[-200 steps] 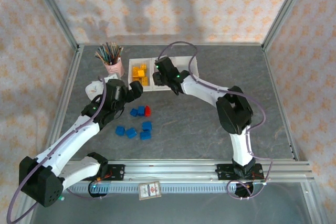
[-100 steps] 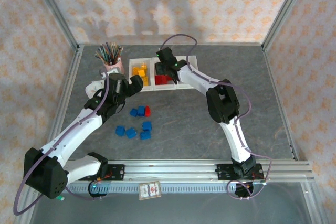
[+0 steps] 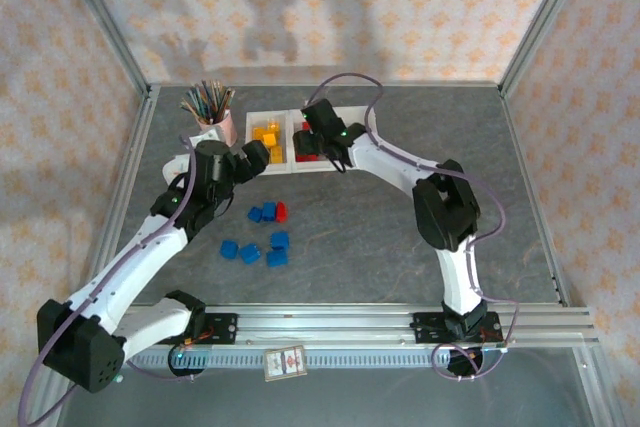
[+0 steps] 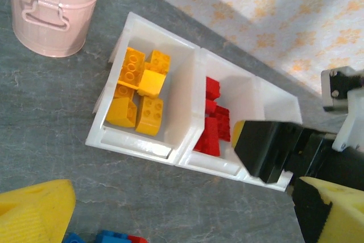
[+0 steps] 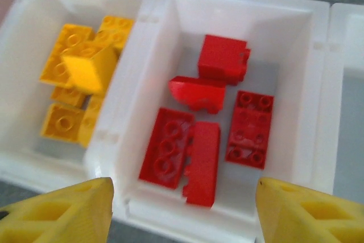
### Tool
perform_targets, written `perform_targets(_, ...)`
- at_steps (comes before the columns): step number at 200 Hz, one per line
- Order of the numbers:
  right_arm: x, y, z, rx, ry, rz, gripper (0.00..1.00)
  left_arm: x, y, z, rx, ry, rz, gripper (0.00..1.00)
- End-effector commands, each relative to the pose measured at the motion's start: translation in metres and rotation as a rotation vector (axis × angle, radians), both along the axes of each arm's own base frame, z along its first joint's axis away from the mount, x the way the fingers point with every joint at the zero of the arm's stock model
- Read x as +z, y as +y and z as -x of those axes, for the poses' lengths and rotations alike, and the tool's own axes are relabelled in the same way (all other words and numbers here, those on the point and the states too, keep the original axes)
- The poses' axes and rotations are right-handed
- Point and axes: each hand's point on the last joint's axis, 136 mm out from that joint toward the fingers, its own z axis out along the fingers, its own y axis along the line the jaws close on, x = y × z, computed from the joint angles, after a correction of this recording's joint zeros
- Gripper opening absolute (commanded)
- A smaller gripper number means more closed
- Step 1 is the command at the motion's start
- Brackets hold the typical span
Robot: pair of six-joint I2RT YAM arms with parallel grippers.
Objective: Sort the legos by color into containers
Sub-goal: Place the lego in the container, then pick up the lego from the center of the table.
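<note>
Yellow pads (image 5: 62,209): set apart on the right gripper (image 5: 182,211), with nothing held between them.
Position: the right gripper is hung over the middle compartment of the containers (image 5: 244,4) and pointed down into it, judged to be so placed because red pieces belong there.
Red legos (image 5: 224,58): 5 are seen lying loose on the floor of that middle compartment, none touched by the pads.
Yellow legos (image 5: 85,66): piled in the compartment at the left end of the containers.
Left gripper (image 4: 182,220): jaws are spread wide and nothing is carried. It is held just in front of the containers, probably kept back so that the other arm is not crowded.
Blue legos (image 3: 250,252): 6 are left on the table (image 3: 400,247), well in front of the containers.
Stray red lego (image 3: 281,211): laid against a blue one, in front of the containers.
Pink cup (image 3: 217,127): stood beside the left end of the containers, no part of the sort.
Progress: yellow is judged done, red nearly so, blue not yet begun.
</note>
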Motion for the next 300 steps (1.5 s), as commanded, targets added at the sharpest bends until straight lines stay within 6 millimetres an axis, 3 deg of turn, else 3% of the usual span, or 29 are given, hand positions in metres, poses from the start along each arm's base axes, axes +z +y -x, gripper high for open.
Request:
perform_targets(1, 0.016, 0.007, 0.023, -0.017, -0.015, -0.038, 0.68, -0.014, 0.007, 0.014, -0.004, 0.036, -0.023, 0.99)
perform_targets(58, -0.006, 0.017, 0.079, -0.034, 0.083, -0.079, 0.72, -0.037, 0.017, 0.04, 0.016, 0.076, -0.006, 0.99)
perform_targets(122, -0.033, 0.05, 0.134, 0.007, 0.223, -0.176, 0.75, -0.063, 0.034, 0.066, 0.078, 0.122, -0.012, 0.99)
perform_targets(148, -0.043, 0.061, 0.148, 0.008, 0.272, -0.215, 0.74, -0.067, 0.042, 0.072, 0.104, 0.126, -0.026, 0.99)
perform_targets(212, -0.071, 0.065, 0.149, -0.032, 0.322, -0.207, 0.66, -0.071, 0.042, 0.074, 0.105, 0.128, -0.017, 0.99)
perform_targets(300, -0.092, 0.076, 0.146, -0.021, 0.349, -0.194, 0.52, -0.071, 0.042, 0.073, 0.108, 0.124, -0.018, 0.99)
